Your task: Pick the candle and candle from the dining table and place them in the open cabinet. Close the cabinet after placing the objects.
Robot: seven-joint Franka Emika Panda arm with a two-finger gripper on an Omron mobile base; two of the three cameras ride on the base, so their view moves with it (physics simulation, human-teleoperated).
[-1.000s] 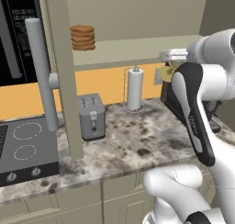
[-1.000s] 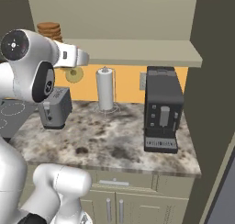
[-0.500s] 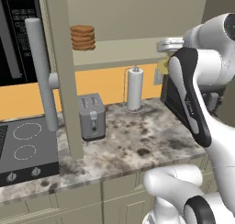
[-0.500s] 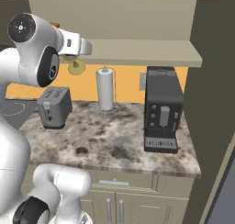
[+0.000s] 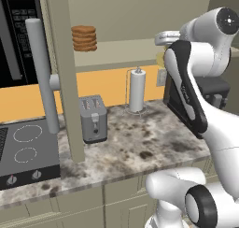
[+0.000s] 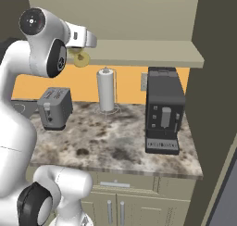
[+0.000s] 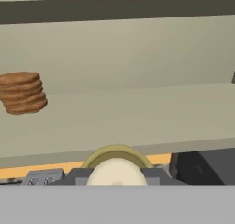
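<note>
My gripper [image 6: 77,50] is shut on a cream candle [image 6: 82,59] with a brass-gold holder. It hangs at the front edge of the open cabinet's shelf [image 6: 139,51], left of centre. In the left base view the gripper [image 5: 163,37] and the candle [image 5: 160,60] sit just in front of that shelf [image 5: 116,49]. The hand view looks over the candle [image 7: 117,170] into the cabinet, across the beige shelf [image 7: 137,117]. The open cabinet door [image 5: 65,82] with its grey bar handle [image 5: 41,73] stands edge-on at the left. The dining table is out of view.
A stack of brown round discs [image 5: 84,38] sits on the shelf's left part. On the stone counter [image 6: 115,141] below stand a paper-towel roll [image 6: 106,90], a grey toaster [image 6: 55,107] and a black coffee machine [image 6: 163,111]. A black cooktop [image 5: 23,147] lies at the far left.
The arm has risen and carried the candle up from below the shelf edge to shelf height. The grip has not changed.
</note>
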